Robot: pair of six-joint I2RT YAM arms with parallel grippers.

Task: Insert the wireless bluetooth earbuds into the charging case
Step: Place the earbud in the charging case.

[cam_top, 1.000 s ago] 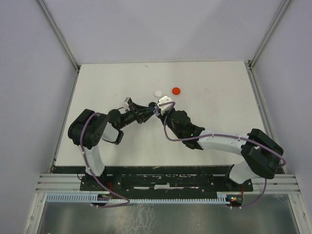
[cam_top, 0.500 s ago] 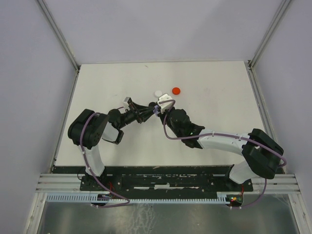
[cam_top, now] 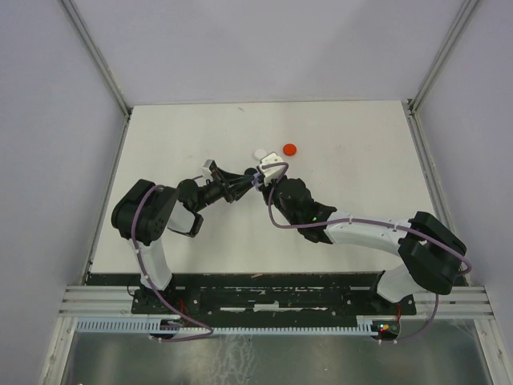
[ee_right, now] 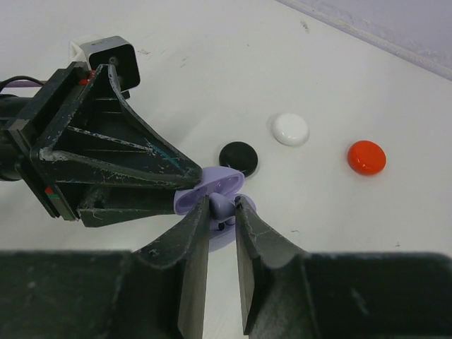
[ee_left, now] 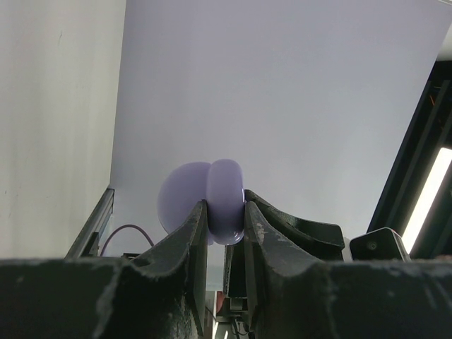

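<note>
My left gripper (ee_left: 224,220) is shut on an open lavender charging case (ee_left: 224,198), held sideways above the table. In the right wrist view the case (ee_right: 205,185) shows its open cavity, with the left gripper's black fingers (ee_right: 134,176) clamped on it from the left. My right gripper (ee_right: 222,202) is slightly open around a small lavender earbud (ee_right: 224,207), right at the case's opening; I cannot tell whether it touches the cavity. In the top view both grippers meet at mid-table, left (cam_top: 243,188) and right (cam_top: 258,184). No other earbuds are in view.
Three coin-like discs lie on the white table just beyond the grippers: black (ee_right: 239,157), white (ee_right: 290,129) and red (ee_right: 366,157). The white (cam_top: 260,152) and red (cam_top: 289,149) discs also show in the top view. Walls stand on three sides.
My right gripper has opened slightly around the earbud. The left gripper and the discs have hardly moved.
</note>
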